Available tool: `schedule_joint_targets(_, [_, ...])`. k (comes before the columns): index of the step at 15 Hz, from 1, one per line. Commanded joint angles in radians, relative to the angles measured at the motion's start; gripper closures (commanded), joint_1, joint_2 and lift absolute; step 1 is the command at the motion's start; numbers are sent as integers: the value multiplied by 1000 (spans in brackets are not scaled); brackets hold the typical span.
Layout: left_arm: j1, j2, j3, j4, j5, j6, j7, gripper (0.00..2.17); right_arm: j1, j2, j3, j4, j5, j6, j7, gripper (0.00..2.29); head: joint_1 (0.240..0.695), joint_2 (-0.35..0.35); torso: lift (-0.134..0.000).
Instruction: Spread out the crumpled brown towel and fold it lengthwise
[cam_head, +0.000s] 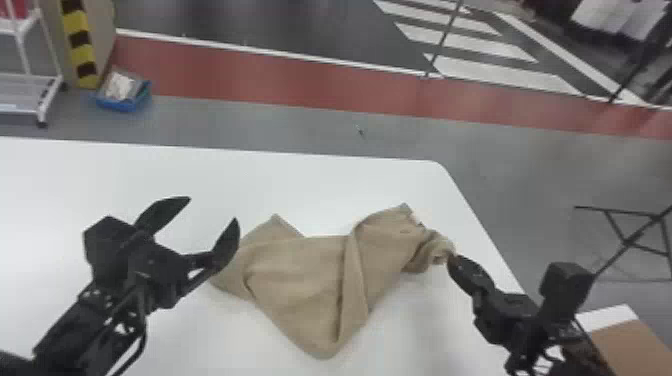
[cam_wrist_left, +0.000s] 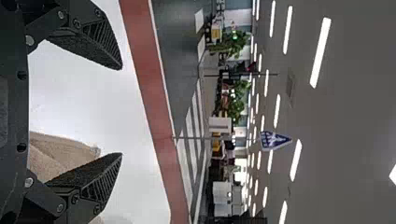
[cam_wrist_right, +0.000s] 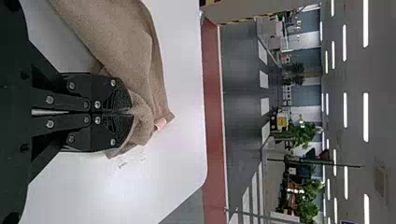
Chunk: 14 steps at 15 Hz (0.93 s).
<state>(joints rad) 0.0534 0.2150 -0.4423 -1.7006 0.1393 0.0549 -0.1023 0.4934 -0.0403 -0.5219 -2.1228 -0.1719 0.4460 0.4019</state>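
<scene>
Work is at the spreading-out step, as I judge it, with the lengthwise fold still to do. I see the brown towel (cam_head: 300, 280) lying in a rumpled, folded-over heap on the white table (cam_head: 125, 175), between my two grippers. My right gripper (cam_wrist_right: 132, 111) has its fingers pressed together on a bunched end of the cloth, by the table's side edge. My left gripper (cam_head: 212, 208) is spread wide and empty beside the opposite end. Next I would want the left to pinch a free corner there, then draw both ends apart so the creases open; a grip through several layers could just drag the heap along. I can't make out how many layers the right fingers hold, nor what the small pink patch (cam_wrist_right: 160, 123) near them is. One left finger covers some of the cloth, so I can't tell whether they touch, and the layers tucked underneath are hidden from me.
</scene>
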Motion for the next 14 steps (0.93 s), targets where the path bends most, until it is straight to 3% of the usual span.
schedule_joint_targets(1, [-96,-34,-76,96,-3,21,-19,262,42,11,16,-6,6,-51,3,1355,695,-350,-124])
schedule_joint_targets(4, [-147,-66,-127,177,-4,37,-42,262,63,13,46,-9,23,-75,3,1355,695,-350,-124])
schedule_joint_targets(6, [-150,-75,-138,182,-9,138,-65,265,67,13,53,-9,25,-82,5,1355,695,-350,-124])
schedule_joint_targets(12, [-104,-52,-85,104,-44,273,-66,421,54,13,63,-2,32,-97,5,1355,695,-350,-124])
schedule_joint_targets(14, [-96,-43,-73,64,-70,325,-71,839,51,13,69,-2,35,-97,5,1355,695,-350,-124])
